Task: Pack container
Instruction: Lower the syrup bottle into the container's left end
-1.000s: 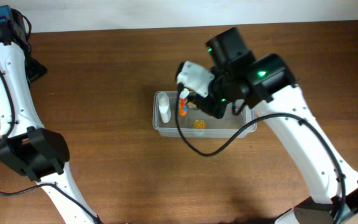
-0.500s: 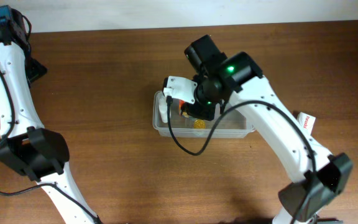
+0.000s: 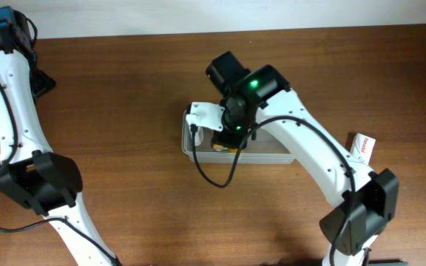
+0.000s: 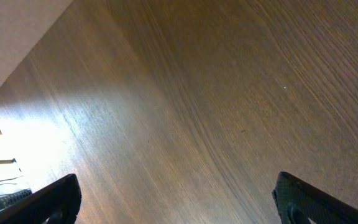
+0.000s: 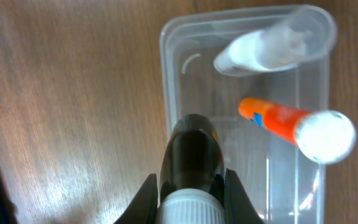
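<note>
Hovering above container (image 5: 164, 93) edge, right gripper (image 5: 191, 202) clamping dark bottle (image 5: 191, 155)

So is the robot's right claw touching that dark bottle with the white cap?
Touching. The right wrist view shows the right gripper squeezing the dark bottle from both sides, with no gap.

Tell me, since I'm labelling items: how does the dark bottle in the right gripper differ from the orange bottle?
The dark bottle is blackish-brown; the orange bottle is bright orange. The dark bottle is clamped in the right gripper; the orange bottle sits free inside the container. Both have white caps.
</note>
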